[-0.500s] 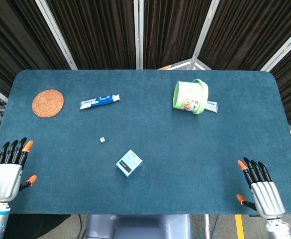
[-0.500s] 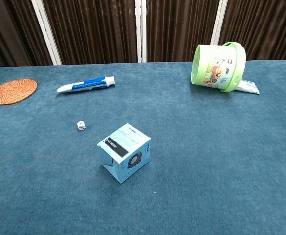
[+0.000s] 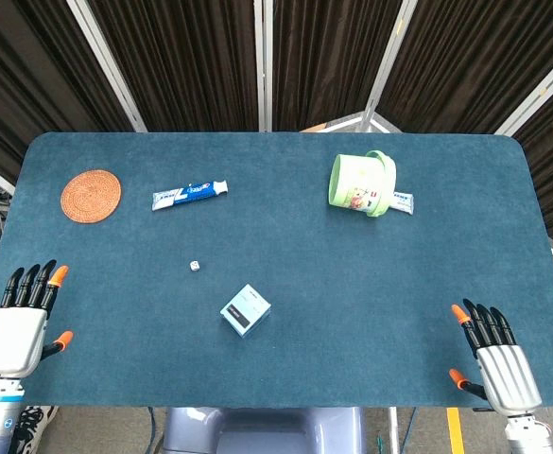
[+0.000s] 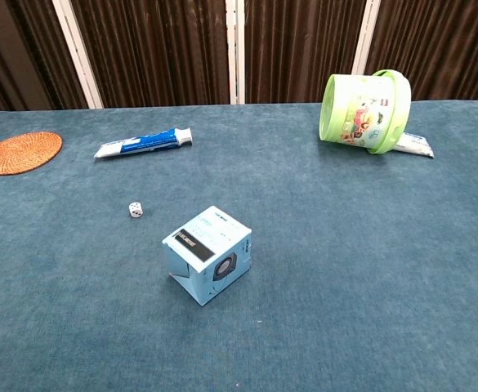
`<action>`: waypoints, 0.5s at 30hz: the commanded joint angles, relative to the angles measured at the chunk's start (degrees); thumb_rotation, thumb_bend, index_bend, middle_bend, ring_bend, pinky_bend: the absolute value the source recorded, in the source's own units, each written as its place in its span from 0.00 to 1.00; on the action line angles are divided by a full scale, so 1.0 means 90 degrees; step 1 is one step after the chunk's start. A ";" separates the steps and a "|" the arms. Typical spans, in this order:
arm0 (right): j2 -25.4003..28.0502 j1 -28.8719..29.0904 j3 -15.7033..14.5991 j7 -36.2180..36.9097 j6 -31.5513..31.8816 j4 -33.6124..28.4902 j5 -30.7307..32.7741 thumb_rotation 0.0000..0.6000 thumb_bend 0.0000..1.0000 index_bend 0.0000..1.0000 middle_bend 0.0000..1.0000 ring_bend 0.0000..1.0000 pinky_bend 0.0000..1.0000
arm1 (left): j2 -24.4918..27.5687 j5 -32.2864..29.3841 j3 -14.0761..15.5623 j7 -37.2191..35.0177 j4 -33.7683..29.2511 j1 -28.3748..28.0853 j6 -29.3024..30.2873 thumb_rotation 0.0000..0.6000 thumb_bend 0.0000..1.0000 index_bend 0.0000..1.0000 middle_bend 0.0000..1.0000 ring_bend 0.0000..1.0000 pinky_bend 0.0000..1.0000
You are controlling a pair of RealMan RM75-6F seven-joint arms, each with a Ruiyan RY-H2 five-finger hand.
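My left hand (image 3: 19,326) hovers flat over the near left corner of the blue table (image 3: 371,274), fingers straight and apart, holding nothing. At the near right edge my right hand (image 3: 495,359) hovers the same way, empty. Between them sits a small light-blue box (image 3: 246,309) (image 4: 208,254), with a white die (image 3: 194,267) (image 4: 136,209) just beyond it to the left. Neither hand shows in the chest view.
A woven round coaster (image 3: 91,195) (image 4: 20,153) lies at the far left. A blue and white toothpaste tube (image 3: 190,193) (image 4: 142,141) lies beside it. At the far right a green bucket (image 3: 362,183) (image 4: 363,111) lies on its side, a second tube (image 3: 403,202) (image 4: 412,145) behind it.
My left hand has shifted slightly to the right. Nothing else has moved.
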 commanded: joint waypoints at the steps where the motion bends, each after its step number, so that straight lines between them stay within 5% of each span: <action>1: 0.0009 0.0013 0.0032 0.0027 -0.0019 -0.0009 0.0046 1.00 0.07 0.00 0.00 0.00 0.00 | -0.0061 0.0027 -0.0072 -0.0055 0.0237 -0.0231 -0.0282 1.00 0.12 0.03 0.00 0.00 0.00; 15: 0.0106 0.0074 0.0093 0.0224 -0.0142 -0.0070 0.0200 1.00 0.07 0.00 0.00 0.00 0.00 | -0.1045 -0.0979 -0.0778 0.0882 0.0704 -0.1636 -0.1969 1.00 0.23 0.22 0.00 0.00 0.00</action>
